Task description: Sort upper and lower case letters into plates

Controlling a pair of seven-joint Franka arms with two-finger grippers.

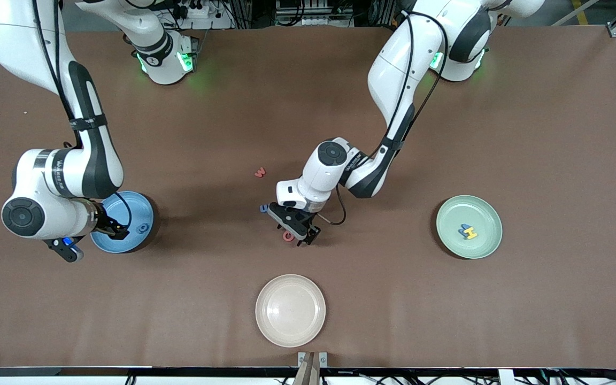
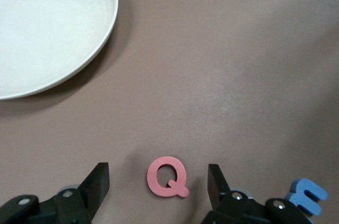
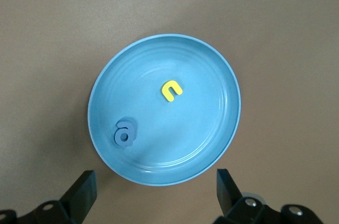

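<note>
1. The right gripper [image 1: 106, 229] hangs over the blue plate [image 1: 139, 211] at the right arm's end of the table. In the right wrist view its two fingers [image 3: 82, 192] stand wide apart with nothing between them.
2. Inside the blue plate lie two letters: a yellow lowercase "u" [image 3: 171, 90] near the middle and a blue lowercase "a" [image 3: 125, 131] close to the rim. They lie apart from each other.
3. A red "w" [image 1: 260, 172] lies alone on the brown table [image 1: 554, 133], between the two arms and farther from the front camera than the left gripper.
4. The left gripper [image 1: 298, 232] is low over the middle of the table. In the left wrist view its fingers [image 2: 98, 181] stand on both sides of the pink-red "Q" [image 2: 167, 177], quite wide, and neither of them touches the letter. The "Q" lies flat on the table.
5. A blue letter, maybe an "m" [image 2: 307, 196], lies on the table just beside the left gripper, outside its fingers. In the front view only a small part shows next to the gripper body.
6. The cream plate [image 1: 290, 310] is on the table nearer to the front camera than the left gripper, and it holds no letter.
7. The mint green plate [image 1: 487, 208] is toward the left arm's end of the table. In it lie a yellow "H" [image 1: 470, 233] and a blue letter [image 1: 464, 228] touching it; which letter the blue one is I cannot tell.
</note>
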